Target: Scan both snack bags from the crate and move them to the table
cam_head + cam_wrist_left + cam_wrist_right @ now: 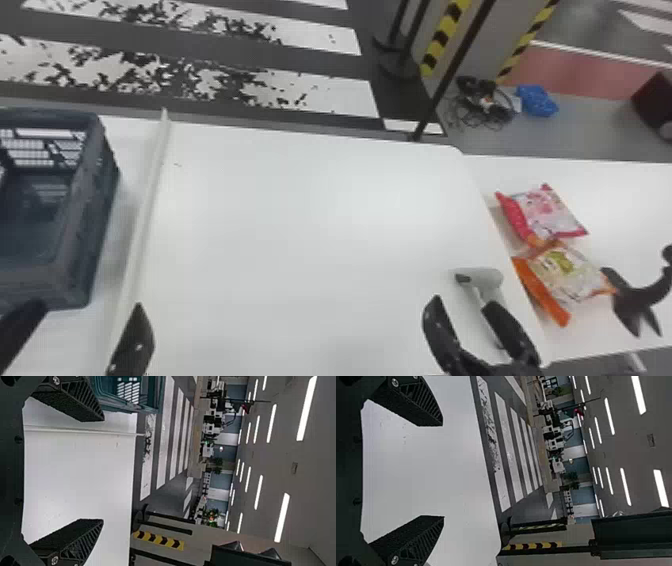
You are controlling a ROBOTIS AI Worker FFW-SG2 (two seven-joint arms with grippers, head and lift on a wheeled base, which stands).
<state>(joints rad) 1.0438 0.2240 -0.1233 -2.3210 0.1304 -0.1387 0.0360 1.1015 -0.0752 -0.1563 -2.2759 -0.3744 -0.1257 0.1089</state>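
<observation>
Across the desk (300,225), the crate (82,225) stands near my left gripper (88,303) and the scanner (489,278) beside my right gripper (464,301), both spread and empty; the pink snack bag (547,212) and orange snack bag (570,275) lie right of both.

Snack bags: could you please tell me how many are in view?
2: the pink bag lies on the right-hand table, the orange bag beside it, nearer the robot. The crate is partly cut off, so others may be hidden.

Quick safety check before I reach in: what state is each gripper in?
Left gripper: open, holding nothing.
Right gripper: open, holding nothing.
</observation>
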